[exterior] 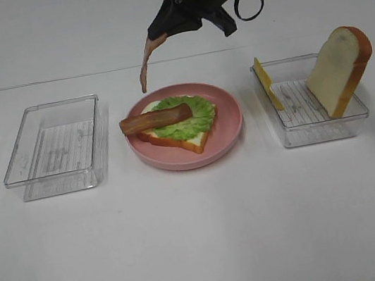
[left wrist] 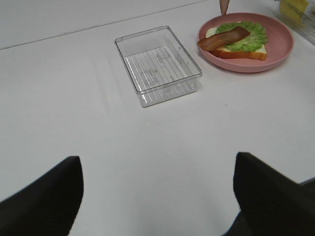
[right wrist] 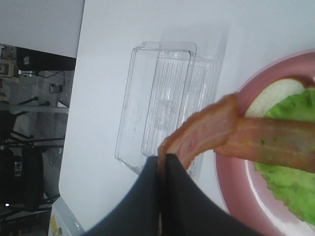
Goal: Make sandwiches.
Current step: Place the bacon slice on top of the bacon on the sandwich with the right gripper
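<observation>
White table (exterior: 205,252) carries a pink plate (exterior: 232,115) with bread (exterior: 198,141), lettuce (exterior: 197,110) and one bacon strip (exterior: 155,119) stacked on it. Right gripper (exterior: 156,35) is clenched on a second strip (exterior: 145,65), which dangles over the plate's far rim, seemingly clear of the stack. Left gripper (left wrist: 157,164) hangs with jaws spread wide near an empty tray (left wrist: 142,34). Cheese (exterior: 266,84) and another slice (exterior: 340,70) lean in the right tray (exterior: 315,136).

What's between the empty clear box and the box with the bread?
The pink plate, carrying a bread slice, lettuce and one bacon strip; the high view shows it best.
</observation>
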Action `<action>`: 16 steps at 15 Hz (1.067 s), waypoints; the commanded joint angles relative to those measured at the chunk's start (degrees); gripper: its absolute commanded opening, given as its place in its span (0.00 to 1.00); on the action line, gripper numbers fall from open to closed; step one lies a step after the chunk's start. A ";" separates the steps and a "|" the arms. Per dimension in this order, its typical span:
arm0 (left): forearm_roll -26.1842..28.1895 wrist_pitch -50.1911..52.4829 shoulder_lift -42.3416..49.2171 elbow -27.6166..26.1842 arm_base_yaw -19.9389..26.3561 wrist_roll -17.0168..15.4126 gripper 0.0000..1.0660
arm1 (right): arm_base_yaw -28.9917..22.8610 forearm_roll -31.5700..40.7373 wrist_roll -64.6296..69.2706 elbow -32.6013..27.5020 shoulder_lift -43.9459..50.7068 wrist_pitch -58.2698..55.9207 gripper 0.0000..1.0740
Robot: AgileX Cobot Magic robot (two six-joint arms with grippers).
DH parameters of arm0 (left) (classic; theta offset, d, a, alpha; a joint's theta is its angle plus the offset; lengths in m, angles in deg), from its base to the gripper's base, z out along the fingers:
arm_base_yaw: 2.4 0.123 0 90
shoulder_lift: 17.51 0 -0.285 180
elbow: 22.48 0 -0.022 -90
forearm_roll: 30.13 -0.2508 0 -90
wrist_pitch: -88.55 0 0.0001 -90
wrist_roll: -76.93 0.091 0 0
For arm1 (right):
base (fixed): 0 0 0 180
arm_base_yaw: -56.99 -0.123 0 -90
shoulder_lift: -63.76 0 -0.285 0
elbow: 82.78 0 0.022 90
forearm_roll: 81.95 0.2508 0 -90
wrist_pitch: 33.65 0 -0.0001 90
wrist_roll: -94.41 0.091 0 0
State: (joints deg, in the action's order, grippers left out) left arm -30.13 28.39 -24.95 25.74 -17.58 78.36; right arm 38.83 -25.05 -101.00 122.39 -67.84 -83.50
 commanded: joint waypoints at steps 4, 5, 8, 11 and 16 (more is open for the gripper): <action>0.00 0.57 1.15 0.34 -0.11 -0.06 0.74 | 0.11 8.88 -2.35 0.11 -6.99 1.43 0.00; 0.00 0.57 1.15 0.34 -0.11 -0.06 0.74 | 0.06 10.94 -2.98 0.11 -7.45 0.97 0.00; 0.00 0.57 1.15 0.34 -0.11 -0.06 0.74 | 0.06 19.25 -9.45 0.11 -7.68 -1.03 0.00; 0.00 0.57 1.15 0.34 -0.11 -0.06 0.74 | 0.06 17.36 -9.11 0.11 -7.85 -0.97 0.00; 0.00 0.57 1.15 0.34 -0.11 -0.06 0.74 | 0.11 -1.72 5.67 0.11 -7.96 0.17 0.00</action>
State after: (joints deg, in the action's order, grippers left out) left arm -30.13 28.39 -24.95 25.74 -17.58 78.36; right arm 38.88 -24.99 -96.53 122.39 -75.80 -83.15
